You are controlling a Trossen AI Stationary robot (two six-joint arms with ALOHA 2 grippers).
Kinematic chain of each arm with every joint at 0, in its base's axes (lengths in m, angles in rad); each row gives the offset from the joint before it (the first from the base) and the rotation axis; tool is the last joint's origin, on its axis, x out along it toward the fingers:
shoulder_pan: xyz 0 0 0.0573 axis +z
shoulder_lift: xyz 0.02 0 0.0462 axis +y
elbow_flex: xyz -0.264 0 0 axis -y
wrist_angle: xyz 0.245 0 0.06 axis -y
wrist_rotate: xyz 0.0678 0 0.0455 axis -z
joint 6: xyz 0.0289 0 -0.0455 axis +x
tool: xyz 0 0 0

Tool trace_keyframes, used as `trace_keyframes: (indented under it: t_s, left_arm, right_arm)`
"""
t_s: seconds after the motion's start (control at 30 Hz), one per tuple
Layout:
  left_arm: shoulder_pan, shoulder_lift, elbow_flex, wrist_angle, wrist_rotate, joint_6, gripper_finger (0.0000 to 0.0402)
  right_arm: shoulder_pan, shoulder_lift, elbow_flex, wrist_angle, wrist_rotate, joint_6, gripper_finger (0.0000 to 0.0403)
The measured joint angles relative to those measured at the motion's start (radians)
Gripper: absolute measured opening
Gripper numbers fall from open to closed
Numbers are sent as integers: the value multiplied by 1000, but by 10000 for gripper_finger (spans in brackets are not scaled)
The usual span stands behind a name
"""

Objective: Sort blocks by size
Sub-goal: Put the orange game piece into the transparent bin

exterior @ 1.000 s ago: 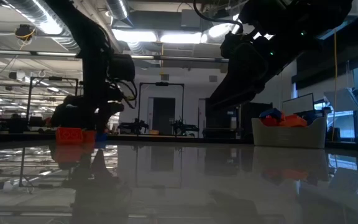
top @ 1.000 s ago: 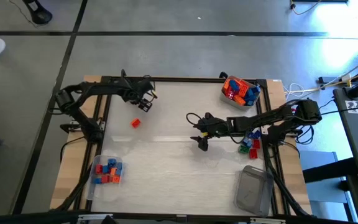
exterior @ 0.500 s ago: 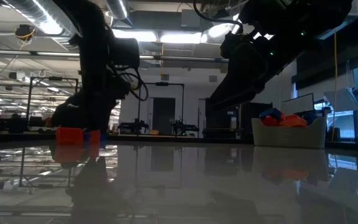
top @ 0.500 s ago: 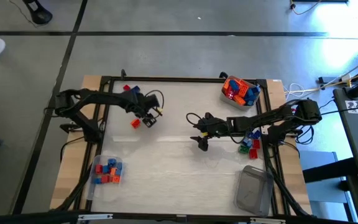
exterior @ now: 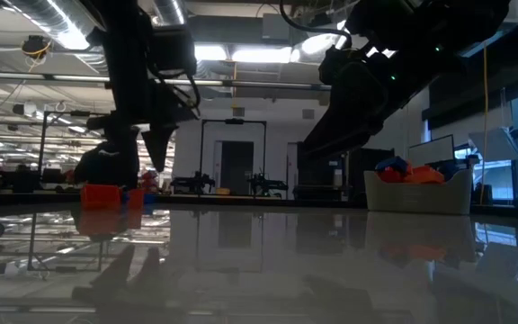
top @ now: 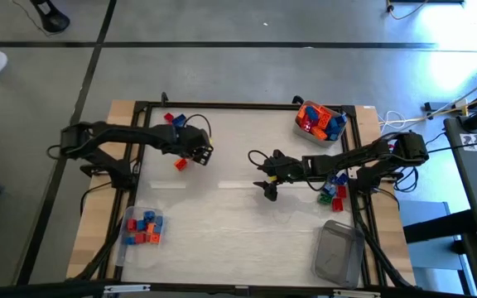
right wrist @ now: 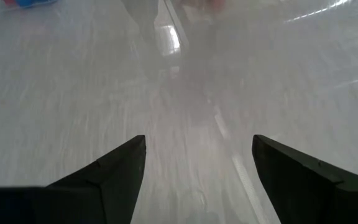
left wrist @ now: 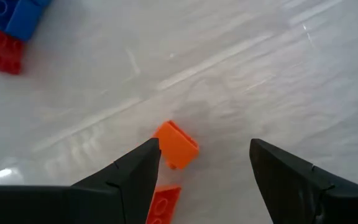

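With its fingers spread wide, the left gripper hovered over a small orange brick, likely light, rigid and slippery, best pinched across its flat sides.

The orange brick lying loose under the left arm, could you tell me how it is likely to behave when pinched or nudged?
The orange brick looks like hard moulded plastic, so probably stiff and light. Its flat faces should suit the open left tool and should not roll. The table is glossy, so a nudge may slide it.
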Motion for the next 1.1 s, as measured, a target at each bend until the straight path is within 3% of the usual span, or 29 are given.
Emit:
trace_keyframes:
  t_s: [0.73,1.1]
  left_arm:
    - [21,126,0,-13,-12,-92,237]
    - [28,195,0,23,-15,-57,234]
  right_arm:
    - [0,0,0,-2,0,0,294]
    - [0,0,0,-3,0,0,294]
